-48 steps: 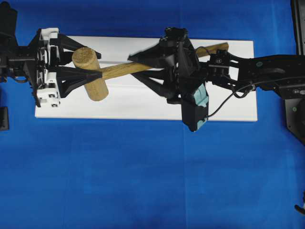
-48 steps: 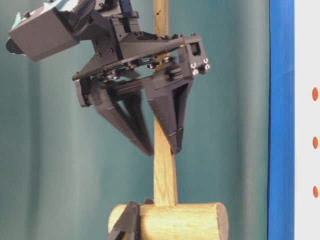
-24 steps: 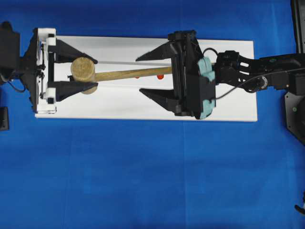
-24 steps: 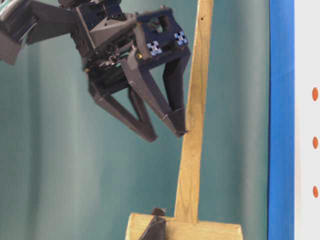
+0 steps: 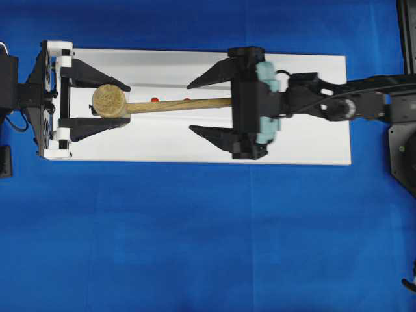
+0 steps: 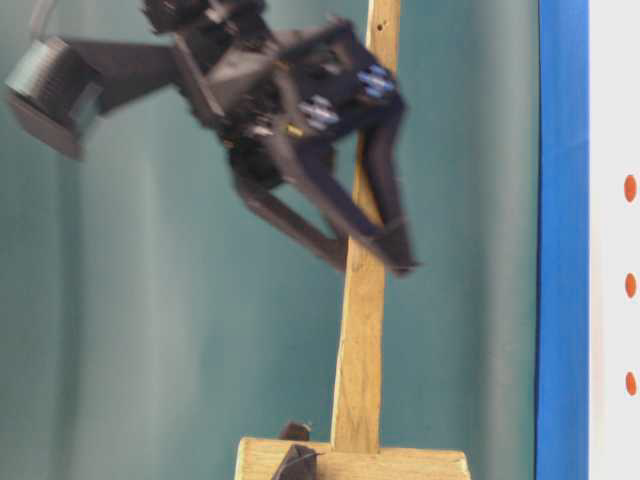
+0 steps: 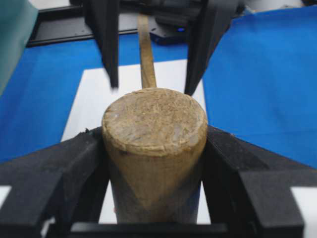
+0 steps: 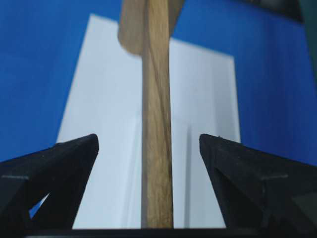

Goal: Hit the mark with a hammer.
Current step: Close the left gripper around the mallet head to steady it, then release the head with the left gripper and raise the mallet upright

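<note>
The hammer (image 5: 153,104) is held over the white block (image 5: 312,140), its round head clamped between the jaws of the left gripper (image 5: 107,104), its handle running toward the right gripper (image 5: 201,107). That gripper's jaws stand spread wide on either side of the handle, apart from it. Red marks (image 5: 154,99) dot the block. The blue desk (image 5: 195,234) lies all round. No writing can be read.

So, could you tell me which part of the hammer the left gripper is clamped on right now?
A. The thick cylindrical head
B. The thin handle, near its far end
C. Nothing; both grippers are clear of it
A: the left gripper has its fingers pressed against both sides of the hammer head, while the right gripper stands open around the handle.
</note>
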Tool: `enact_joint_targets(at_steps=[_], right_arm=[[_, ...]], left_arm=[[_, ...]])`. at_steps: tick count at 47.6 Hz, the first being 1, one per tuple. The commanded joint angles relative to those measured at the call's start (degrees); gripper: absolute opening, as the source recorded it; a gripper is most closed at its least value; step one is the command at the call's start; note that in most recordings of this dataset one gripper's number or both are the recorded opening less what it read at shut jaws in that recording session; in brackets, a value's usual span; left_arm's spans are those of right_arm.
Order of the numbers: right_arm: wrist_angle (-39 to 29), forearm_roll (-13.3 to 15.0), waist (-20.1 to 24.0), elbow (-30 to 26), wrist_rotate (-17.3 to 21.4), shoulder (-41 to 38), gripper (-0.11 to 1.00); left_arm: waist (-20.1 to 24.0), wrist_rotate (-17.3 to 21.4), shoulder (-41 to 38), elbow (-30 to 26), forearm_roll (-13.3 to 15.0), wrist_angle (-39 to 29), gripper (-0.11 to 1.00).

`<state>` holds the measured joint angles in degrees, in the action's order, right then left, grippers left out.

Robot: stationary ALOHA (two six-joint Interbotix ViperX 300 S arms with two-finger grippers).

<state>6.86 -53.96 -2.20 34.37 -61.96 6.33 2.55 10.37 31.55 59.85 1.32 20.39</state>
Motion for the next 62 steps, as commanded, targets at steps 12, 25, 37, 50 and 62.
enact_joint_targets(at_steps=[12,25,37,50,62], right_arm=[[0.0,-1.14,-0.18,-2.02,-0.09,-0.18,0.49],[-1.76,-1.14,-0.18,-1.93,0.0,0.0,0.02],[-1.05,-1.14,-0.26,-1.93,0.0,0.0,0.02],[-0.88,-1.23,-0.26,-1.76,0.09,0.18,0.02],[-0.53,-2.55,-0.18,-1.23,0.09,1.05,0.02]], left_arm=[[-0.18,0.09,0.79,-0.7,-0.09,-0.35,0.46],[-0.44,0.62,0.88,-0.7,-0.09,-0.35,0.46],[-0.62,1.67,0.88,-0.7,-0.09,-0.35,0.46],[-0.62,0.62,1.14,-0.53,-0.09,-0.44,0.47],[-0.88,-0.09,3.87,1.05,-0.09,-0.53,0.78]])
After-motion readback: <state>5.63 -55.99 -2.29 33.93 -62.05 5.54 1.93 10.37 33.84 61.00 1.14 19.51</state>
